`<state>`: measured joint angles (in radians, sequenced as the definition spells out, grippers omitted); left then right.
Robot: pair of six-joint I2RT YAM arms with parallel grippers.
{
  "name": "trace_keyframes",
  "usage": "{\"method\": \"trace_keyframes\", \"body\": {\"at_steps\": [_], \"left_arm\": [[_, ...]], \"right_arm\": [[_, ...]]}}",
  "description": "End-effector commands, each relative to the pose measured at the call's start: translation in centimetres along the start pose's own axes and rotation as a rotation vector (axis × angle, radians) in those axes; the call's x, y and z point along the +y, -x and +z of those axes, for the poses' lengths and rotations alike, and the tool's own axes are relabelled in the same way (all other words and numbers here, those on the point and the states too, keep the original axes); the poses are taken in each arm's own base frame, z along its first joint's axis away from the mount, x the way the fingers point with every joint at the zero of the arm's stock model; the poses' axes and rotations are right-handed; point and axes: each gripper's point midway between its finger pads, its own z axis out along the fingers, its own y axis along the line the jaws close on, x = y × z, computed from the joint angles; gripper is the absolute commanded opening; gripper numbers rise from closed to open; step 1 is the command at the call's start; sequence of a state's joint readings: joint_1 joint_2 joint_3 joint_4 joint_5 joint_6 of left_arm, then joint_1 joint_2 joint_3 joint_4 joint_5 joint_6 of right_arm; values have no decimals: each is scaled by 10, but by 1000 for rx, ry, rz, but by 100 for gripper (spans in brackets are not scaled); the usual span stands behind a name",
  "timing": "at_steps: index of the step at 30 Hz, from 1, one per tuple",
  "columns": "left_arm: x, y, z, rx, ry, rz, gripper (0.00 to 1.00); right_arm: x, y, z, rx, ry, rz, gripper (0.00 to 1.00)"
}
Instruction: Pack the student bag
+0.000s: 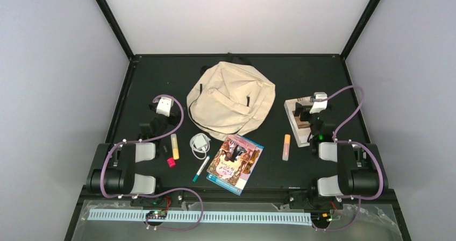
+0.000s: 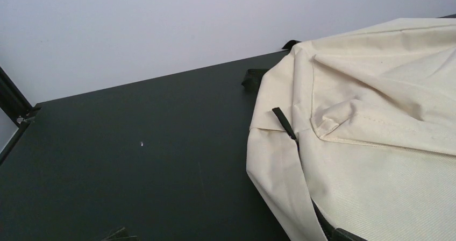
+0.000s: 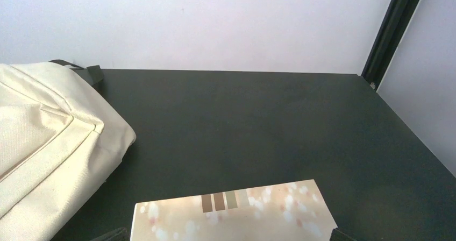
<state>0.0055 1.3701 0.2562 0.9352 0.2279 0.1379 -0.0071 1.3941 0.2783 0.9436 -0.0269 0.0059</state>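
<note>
Overhead, bag [image 1: 231, 98] lies flat on the dark table [image 1: 161, 71], centre and toward the far edge, cream fabric slumped. Black strap bits show at its far rim. It sits between the 2 arms, touching neither.

Left gripper [image 1: 161, 111] hangs over bare table just left of bag. Jaws spread wide, nothing between them. 2 dark fingertips peek in at the bottom of the left wrist view. That view also shows the bag's left side, with a dark zipper line running down it.

Right gripper [image 1: 311, 110] hangs over a notebook [image 1: 298, 123] right of bag. Jaws wide apart and empty, with a dark fingertip [image 3: 110, 234] at each bottom corner of the right wrist view. Notebook cover pale and speckled, 4 short bars near its far edge. It lies flat, apart from bag.

Near side of table, left to right:
- yellow marker [image 1: 175, 146], with a small pink piece [image 1: 171, 162] just beside its near end
- white charger [image 1: 200, 143] with coiled cable, close to the bag's near edge
- green-capped pen [image 1: 201, 169], slanted, between charger and book
- book [image 1: 235, 163], colourful cover, blue border, tilted
- orange marker [image 1: 286, 147], just left of notebook

All loose items lie outside bag.
</note>
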Motion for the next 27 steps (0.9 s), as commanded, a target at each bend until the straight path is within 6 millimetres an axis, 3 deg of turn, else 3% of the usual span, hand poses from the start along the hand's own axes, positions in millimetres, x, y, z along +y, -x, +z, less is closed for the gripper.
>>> {"method": "trace_keyframes", "body": {"at_steps": [1,7,9,12,13,15,18,21,27], "left_arm": [[4,19,4,-59,4,6,99],[4,19,4,-59,4,6,99],[7,30,4,-96,16,14,99],[19,41,22,73,24,-39,99],[24,67,31,75,18,-33,99],[19,84,42,131,-48,-23,99],[-2,86,60,236,-219,6,99],[-8,68,74,399,-283,-13,99],[-17,28,89,595,-344,-17,98]], "right_arm": [[-4,18,2,-64,-21,5,100],[-4,17,2,-66,-20,3,100],[-9,33,-1,-102,-51,22,100],[-28,64,-8,-74,-164,103,100],[-30,72,-12,-60,-172,149,100],[-12,94,-15,-70,-70,210,100],[24,110,-11,-26,141,328,100],[56,96,0,134,232,376,98],[104,35,4,455,219,290,97]]}}
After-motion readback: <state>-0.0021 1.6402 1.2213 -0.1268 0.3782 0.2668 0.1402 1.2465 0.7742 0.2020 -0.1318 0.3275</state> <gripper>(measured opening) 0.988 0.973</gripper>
